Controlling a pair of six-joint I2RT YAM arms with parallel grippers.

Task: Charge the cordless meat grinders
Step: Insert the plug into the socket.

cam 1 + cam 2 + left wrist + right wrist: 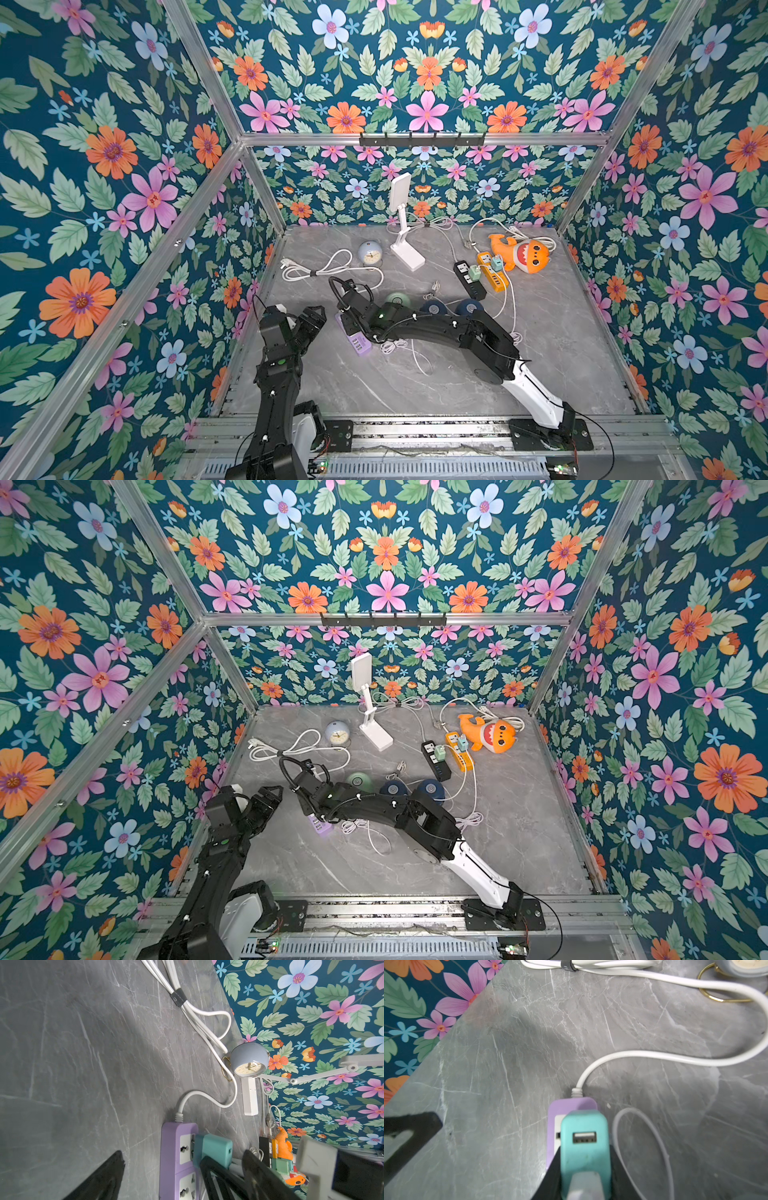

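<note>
Crosswise, right pincer (584, 1167) grips adapter (584, 1124), perhaps plugged

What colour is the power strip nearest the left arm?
The power strip is pale purple with white sockets, clearest in the left wrist view.

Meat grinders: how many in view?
3, in a row just beyond the right arm: pale green dome-shaped plastic grinder, middle dark navy dome-shaped plastic grinder, end dark navy dome-shaped plastic grinder nearest the black power strip. The arm partly covers each; more could be hidden.

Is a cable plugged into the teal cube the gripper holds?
Empty. The USB hole on the teal cube gapes bare, no cable inside.
</note>
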